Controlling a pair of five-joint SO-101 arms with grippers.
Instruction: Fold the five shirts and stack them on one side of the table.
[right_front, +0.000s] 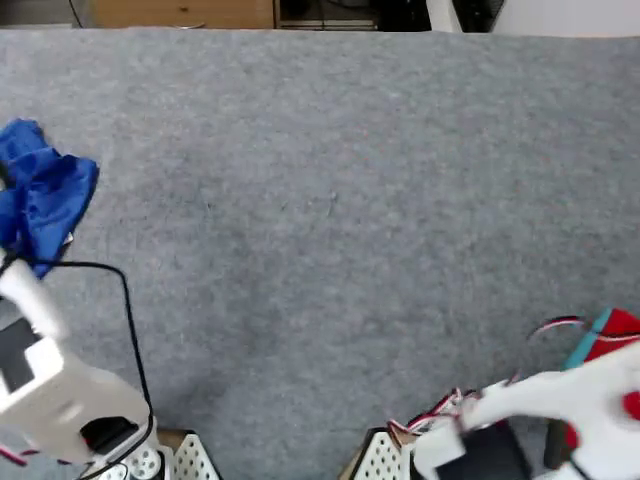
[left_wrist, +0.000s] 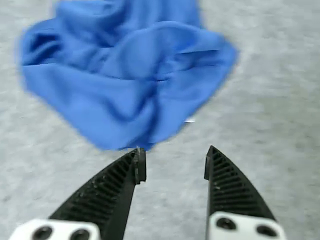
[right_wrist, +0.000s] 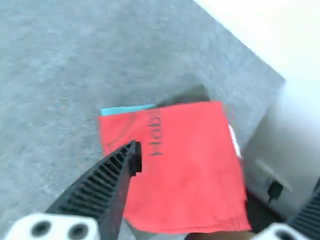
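A crumpled blue shirt (left_wrist: 125, 75) lies on the grey felt table, at its left edge in the high view (right_front: 45, 195). My left gripper (left_wrist: 175, 160) is open just short of the shirt's near hem, with nothing between its fingers. At the table's right front corner sits a stack of folded shirts, with a red shirt (right_wrist: 190, 165) on top and a teal edge (right_wrist: 125, 110) and a dark edge (right_wrist: 190, 94) showing under it. My right gripper (right_wrist: 222, 175) hangs open wide above the red shirt (right_front: 618, 328), gripping nothing.
The grey table (right_front: 330, 200) stretches wide and bare between the two arms. The left arm's cable (right_front: 128, 300) loops over the felt. The table's right edge (right_wrist: 240, 45) runs close past the stack.
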